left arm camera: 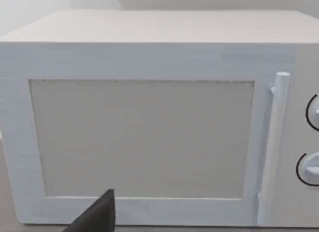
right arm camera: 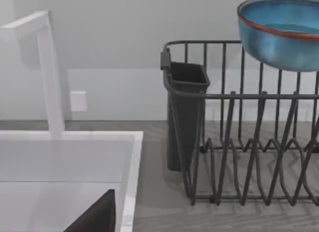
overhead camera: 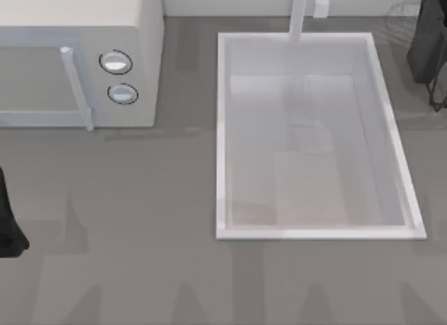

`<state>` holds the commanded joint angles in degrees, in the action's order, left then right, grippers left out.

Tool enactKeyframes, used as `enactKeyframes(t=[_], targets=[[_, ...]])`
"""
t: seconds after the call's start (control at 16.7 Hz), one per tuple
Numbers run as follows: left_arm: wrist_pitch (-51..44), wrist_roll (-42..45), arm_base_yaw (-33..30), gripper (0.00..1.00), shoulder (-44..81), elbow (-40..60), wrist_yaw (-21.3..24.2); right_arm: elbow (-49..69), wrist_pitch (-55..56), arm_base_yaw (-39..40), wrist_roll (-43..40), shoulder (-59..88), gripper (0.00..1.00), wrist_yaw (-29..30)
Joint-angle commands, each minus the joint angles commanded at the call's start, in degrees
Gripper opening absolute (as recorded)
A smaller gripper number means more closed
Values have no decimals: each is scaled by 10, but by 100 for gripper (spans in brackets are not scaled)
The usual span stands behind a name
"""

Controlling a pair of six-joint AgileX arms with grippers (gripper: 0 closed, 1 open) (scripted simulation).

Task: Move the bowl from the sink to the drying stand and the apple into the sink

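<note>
Grey countertop, white sink [overhead camera: 222,129] bare. The bowl [right arm camera: 281,32] sits on the drying stand [right arm camera: 249,142] at far right; the right gripper does not hold it.

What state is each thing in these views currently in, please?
sink: basin holds nothing.
bowl: upright, on the drying stand.
microwave: door shut.
left gripper: at the table's left edge.
right gripper: in front of the stand.
</note>
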<state>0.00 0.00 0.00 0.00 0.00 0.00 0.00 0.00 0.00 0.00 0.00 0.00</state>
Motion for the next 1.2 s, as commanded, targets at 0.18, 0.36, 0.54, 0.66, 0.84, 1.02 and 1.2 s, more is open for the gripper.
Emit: enactKeyframes(t=[0.18, 0.36, 0.54, 0.66, 0.84, 1.02, 1.2], targets=[[0, 0, 0, 100, 0, 0, 0, 0, 0, 0, 0, 0, 100, 0], [0, 0, 0, 100, 0, 0, 0, 0, 0, 0, 0, 0, 100, 0], [0, 0, 0, 100, 0, 0, 0, 0, 0, 0, 0, 0, 100, 0], [0, 0, 0, 100, 0, 0, 0, 0, 0, 0, 0, 0, 100, 0], [0, 0, 0, 100, 0, 0, 0, 0, 0, 0, 0, 0, 100, 0], [0, 0, 0, 100, 0, 0, 0, 6, -5, -1, -2, 7, 100, -1], [0, 0, 0, 100, 0, 0, 0, 57, -45, -12, -14, 62, 100, -4]])
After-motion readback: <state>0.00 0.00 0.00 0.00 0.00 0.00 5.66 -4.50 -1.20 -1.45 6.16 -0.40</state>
